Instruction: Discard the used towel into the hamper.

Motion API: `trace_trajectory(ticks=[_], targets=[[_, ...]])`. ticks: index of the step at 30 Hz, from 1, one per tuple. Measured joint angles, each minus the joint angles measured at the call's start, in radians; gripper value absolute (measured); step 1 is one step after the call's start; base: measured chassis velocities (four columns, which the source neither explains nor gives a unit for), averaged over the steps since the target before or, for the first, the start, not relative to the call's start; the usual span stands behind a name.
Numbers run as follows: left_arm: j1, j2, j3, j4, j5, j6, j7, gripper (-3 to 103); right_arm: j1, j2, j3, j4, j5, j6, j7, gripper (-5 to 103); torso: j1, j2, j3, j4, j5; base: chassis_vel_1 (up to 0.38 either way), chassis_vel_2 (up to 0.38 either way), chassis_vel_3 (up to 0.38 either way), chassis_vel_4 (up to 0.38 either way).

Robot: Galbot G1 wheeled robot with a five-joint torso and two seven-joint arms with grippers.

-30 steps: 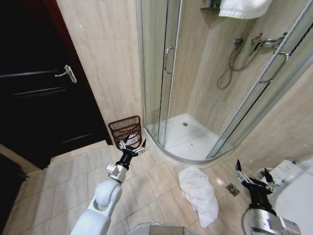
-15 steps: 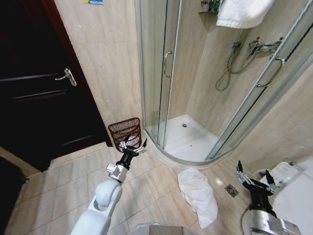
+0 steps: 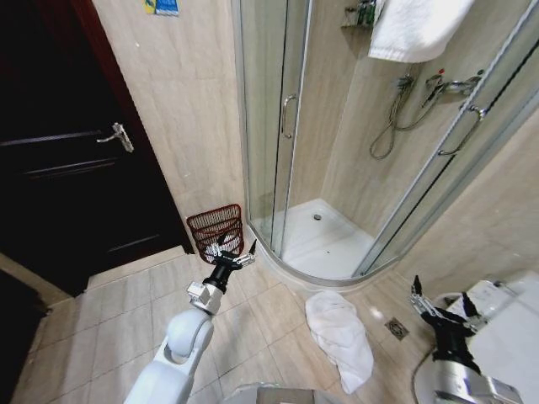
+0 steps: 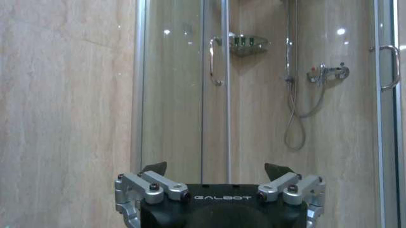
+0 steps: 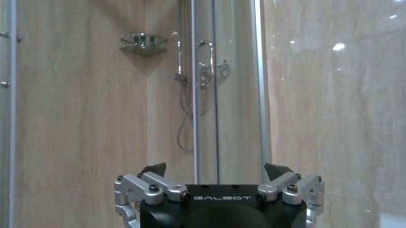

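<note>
Lighting: even, warm indoor light. Door (image 3: 59, 168): dark, detail lost. Glare: small bright spots on shower glass (image 4: 184, 95) and wall tile (image 5: 330, 71). Wrist views: soft, slightly blurred. Head view: lines bowed toward edges.

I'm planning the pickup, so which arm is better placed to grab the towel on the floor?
Probably right: the right gripper is open beside the towel, while the left gripper, also open, is up by the hamper.
</note>
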Motion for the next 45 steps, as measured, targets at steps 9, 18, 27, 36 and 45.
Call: trace_trajectory(ticks=[9, 18, 27, 36, 45], targets=[[0.002, 0.002, -0.003, -0.003, 0.002, 0.0, -0.003, 100, -0.004, 0.003, -0.004, 0.0, 0.001, 0.009, 0.001, 100, 0.019, 0.042, 0.024, -0.0001, 0.0, -0.054, -0.035, -0.042, -0.049], [0.001, -0.002, 0.005, -0.005, 0.0, 0.017, -0.06, 100, 0.004, -0.012, 0.001, -0.008, 0.013, 0.001, -0.036, 100, 0.035, 0.078, 0.043, -0.0002, 0.0, -0.005, -0.004, -0.007, -0.007], [-0.056, 0.017, -0.079, 0.045, -0.003, 0.04, -0.14, 100, 0.03, -0.036, 0.018, 0.005, 0.066, -0.053, -0.126, 100, 0.054, 0.121, 0.067, -0.0004, -0.0002, 0.0, 0.0, 0.0, 0.0], [-0.023, -0.006, -0.193, 0.057, -0.018, 0.022, -0.179, 100, 0.122, 0.014, -0.14, 0.069, -0.041, -0.156, -0.217, 100, 0.074, 0.166, 0.091, 0.0001, -0.0002, 0.0, 0.0, 0.0, 0.0], [0.012, -0.019, -0.226, 0.02, -0.023, 0.006, -0.195, 100, 0.087, 0.023, -0.182, 0.108, -0.081, -0.152, -0.229, 100, 0.095, 0.213, 0.118, -0.0003, -0.0002, 0.0, 0.0, 0.0, 0.0]])
